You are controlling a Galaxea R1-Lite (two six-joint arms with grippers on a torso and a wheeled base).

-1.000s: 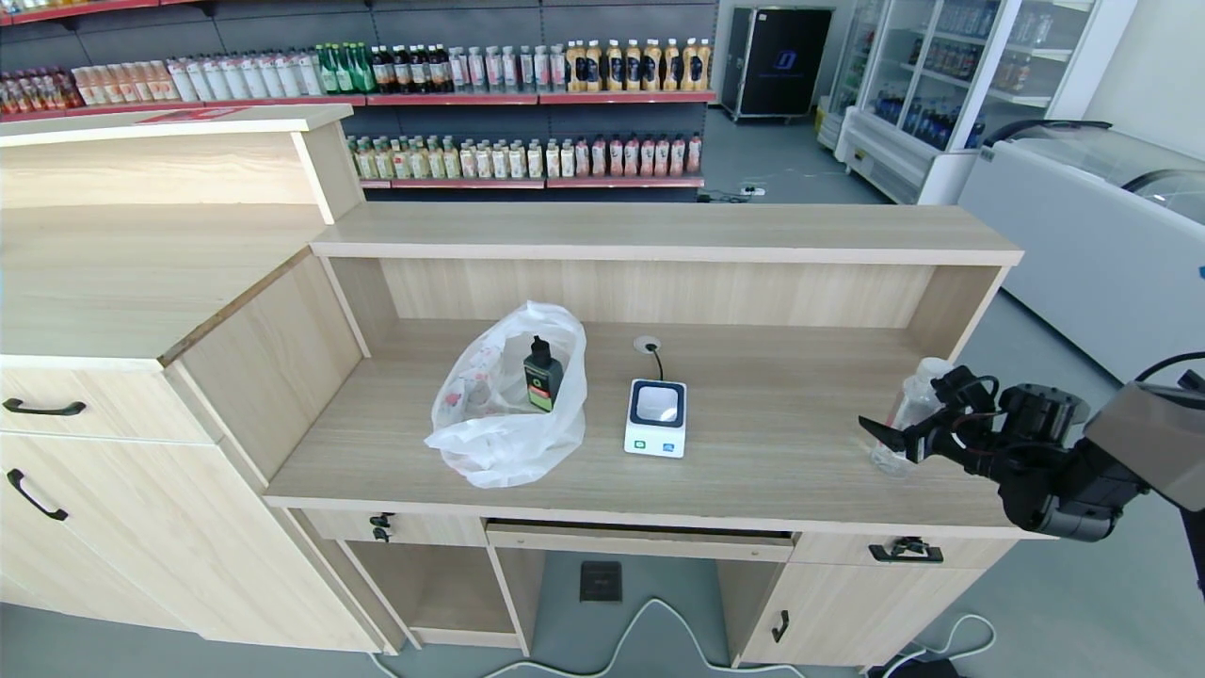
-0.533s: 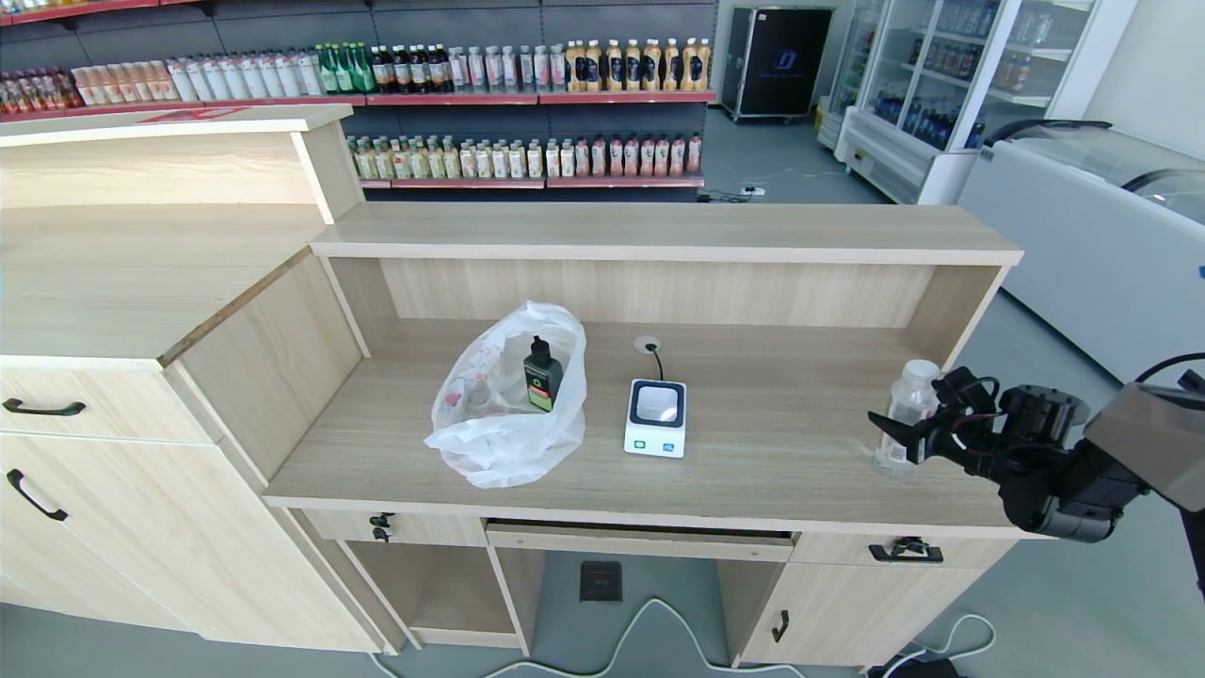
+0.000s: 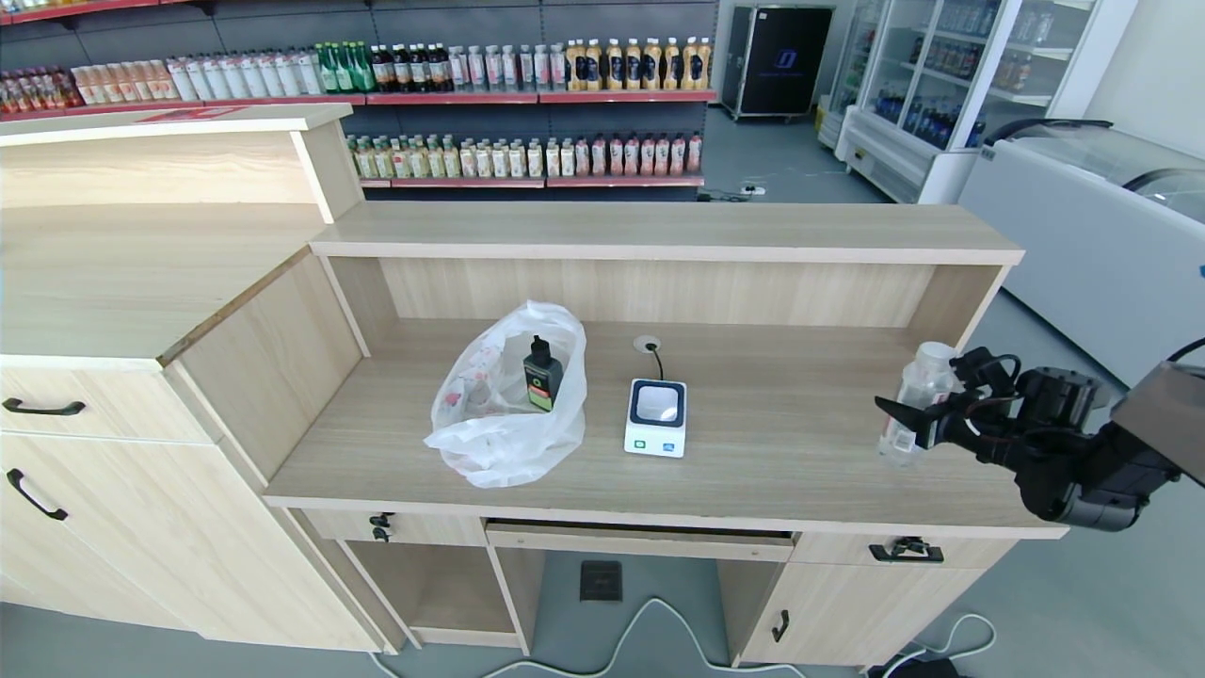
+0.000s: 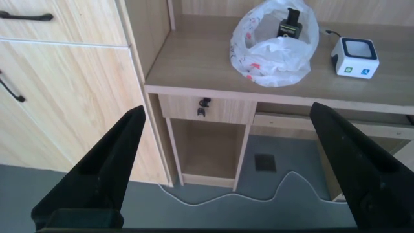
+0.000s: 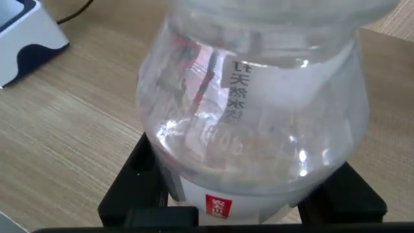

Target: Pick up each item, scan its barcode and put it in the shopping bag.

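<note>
A clear water bottle [image 3: 919, 395] with a white cap is held slightly tilted just above the right end of the wooden counter [image 3: 772, 471]. My right gripper [image 3: 915, 421] is shut on its lower half. In the right wrist view the bottle [image 5: 259, 110] sits between the dark fingers [image 5: 139, 184] of the right gripper [image 5: 239, 194]. A white plastic shopping bag [image 3: 504, 414] lies open at the counter's left, holding a dark bottle [image 3: 542, 375]. The white scanner [image 3: 656, 417] stands beside the bag. My left gripper [image 4: 239, 168] hangs open above counter height, in front of the bag [image 4: 275, 42].
A raised shelf [image 3: 659, 235] and side walls box in the counter. A taller cabinet [image 3: 141, 282] stands to the left. The scanner's cable runs to a hole [image 3: 647, 345] at the back. Bare counter lies between scanner and bottle.
My right gripper has closed on the water bottle and shifted it slightly up and to the right. The bag, the scanner and the camera have not moved.
</note>
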